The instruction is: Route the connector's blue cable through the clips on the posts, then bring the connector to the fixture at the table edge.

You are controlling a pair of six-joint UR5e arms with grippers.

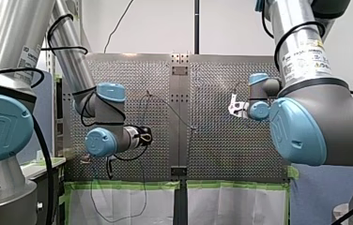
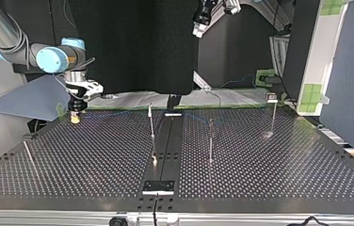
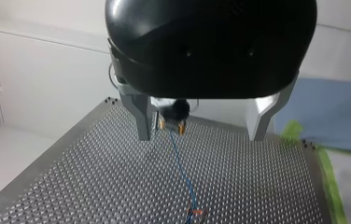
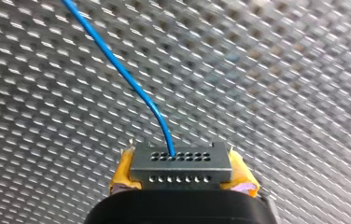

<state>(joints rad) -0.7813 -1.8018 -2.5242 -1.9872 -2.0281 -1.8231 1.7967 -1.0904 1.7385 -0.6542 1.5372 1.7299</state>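
Right gripper [image 4: 181, 177] over perforated table [image 4: 281, 70], yellow pads [image 4: 123, 173] clamped on either side of grey connector [image 4: 181, 164], blue cable [image 4: 117, 70] leaving connector's face ahead of it and running away across the table; left gripper [image 3: 201, 126] apart, metal fingers [image 3: 142, 116] spread, holding nothing.

Left hand [image 3: 200, 136] wide, right hand [image 4: 181, 177] tight.

Top view: two posts [image 2: 152, 123] flank the table's [image 2: 283, 179] centre strip [image 2: 168, 141], third post [image 2: 273, 115] near far-right corner; fixture [image 2: 158, 187] at left edge; connector [image 4: 181, 168] by far-left corner.
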